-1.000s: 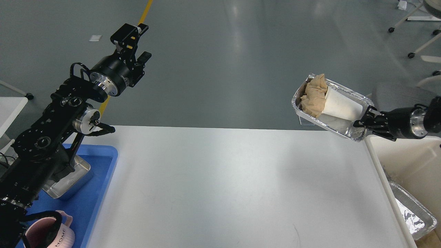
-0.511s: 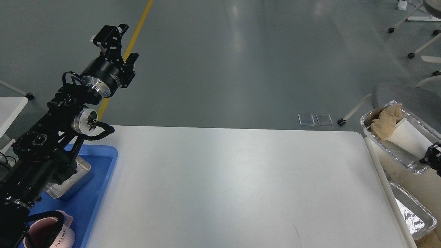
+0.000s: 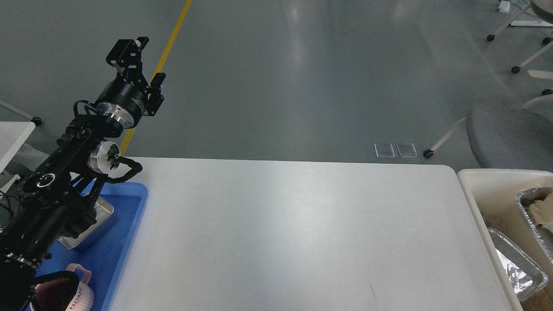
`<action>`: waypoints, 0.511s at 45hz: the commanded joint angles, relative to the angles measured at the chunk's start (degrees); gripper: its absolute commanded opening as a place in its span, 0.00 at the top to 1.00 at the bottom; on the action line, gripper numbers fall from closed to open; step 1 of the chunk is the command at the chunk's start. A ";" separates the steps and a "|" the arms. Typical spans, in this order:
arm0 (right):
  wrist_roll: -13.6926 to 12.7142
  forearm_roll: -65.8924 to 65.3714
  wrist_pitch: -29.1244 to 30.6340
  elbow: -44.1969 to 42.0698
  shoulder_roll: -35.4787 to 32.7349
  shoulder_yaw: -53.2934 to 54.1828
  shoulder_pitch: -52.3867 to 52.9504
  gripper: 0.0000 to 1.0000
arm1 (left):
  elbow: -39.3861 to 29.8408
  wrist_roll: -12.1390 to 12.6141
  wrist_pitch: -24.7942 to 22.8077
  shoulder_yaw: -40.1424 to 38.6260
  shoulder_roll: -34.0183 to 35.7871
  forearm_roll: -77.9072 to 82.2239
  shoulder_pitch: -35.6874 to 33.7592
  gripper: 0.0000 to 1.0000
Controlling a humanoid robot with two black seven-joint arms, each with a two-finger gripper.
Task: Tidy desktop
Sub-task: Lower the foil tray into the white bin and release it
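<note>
My right arm has left the frame; the foil tray (image 3: 535, 211) it still holds is being lowered into the cream bin (image 3: 484, 181) at lower right. My left gripper (image 3: 137, 58), upper left, has jaws parted, empty. The counter (image 3: 293, 233) (centre frame) looks tidied.

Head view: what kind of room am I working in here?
Probably a lab or open office floor: a wide grey floor with a yellow line, wheeled chair bases at the far right, and a white desktop set up for tidying.
</note>
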 commanded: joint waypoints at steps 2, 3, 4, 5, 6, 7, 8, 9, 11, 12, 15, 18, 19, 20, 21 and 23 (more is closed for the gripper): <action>-0.07 1.97 0.26 0.06 0.06 -0.06 -1.22 1.00 | 0.03 0.07 0.54 -0.32 0.09 -0.05 0.74 0.08; -0.07 2.05 0.26 0.06 0.06 -0.06 -1.22 1.00 | -0.05 -0.02 0.54 -0.32 0.09 -0.05 0.82 0.08; -0.07 2.05 0.26 0.06 0.15 -0.06 -1.31 1.00 | -0.06 -0.02 0.54 -0.32 0.09 -0.05 0.91 0.08; -0.07 2.05 0.18 0.06 0.15 -0.06 -1.31 1.00 | -0.06 0.07 0.54 -0.32 0.09 -0.05 0.91 0.08; -0.07 2.05 0.18 0.06 0.24 -0.06 -1.31 1.00 | -0.06 -0.02 0.54 -0.32 0.01 0.03 1.00 0.08; -0.07 2.05 0.18 0.06 0.33 -0.06 -1.31 1.00 | 0.03 -0.02 0.54 -0.32 0.09 -0.05 1.18 0.08; -0.07 2.05 0.26 0.06 0.50 -0.06 -1.31 1.00 | -0.05 -0.02 0.54 -0.32 0.09 0.03 1.26 0.08; -0.07 2.05 0.26 0.06 0.59 -0.06 -1.31 1.00 | -0.06 -0.02 0.54 -0.32 0.09 0.04 1.27 0.08; 0.02 2.05 0.09 0.06 0.68 -0.06 -1.31 1.00 | -0.06 -0.02 0.54 -0.32 0.00 -0.05 1.44 0.08; 0.11 2.05 -0.09 0.06 0.68 0.03 -1.31 1.00 | 0.03 -0.02 0.54 -0.32 0.09 -0.05 1.53 0.07; 0.19 2.23 -0.26 0.15 0.77 0.64 -1.22 0.55 | -0.06 -0.02 0.54 -0.32 0.09 -0.05 1.62 0.07; 0.46 3.37 -1.75 0.06 1.21 1.09 -1.14 0.20 | 0.03 -0.02 0.54 -0.32 0.09 0.03 1.62 0.07; 0.55 4.07 -2.19 0.06 1.38 1.08 -1.22 0.17 | -0.05 0.07 0.54 -0.32 0.09 0.04 1.62 0.06; 0.63 4.77 -3.07 -0.03 1.38 1.08 -1.22 0.11 | 0.03 0.07 0.54 -0.32 0.09 0.04 1.62 0.06; 0.63 5.65 -3.60 -0.03 1.47 1.08 -1.31 0.04 | 0.03 0.07 0.54 -0.32 0.09 -0.05 1.62 0.06; 0.63 7.23 -4.39 -0.03 1.47 1.08 -1.31 0.00 | 0.03 0.07 0.54 -0.32 0.09 -0.05 1.62 0.05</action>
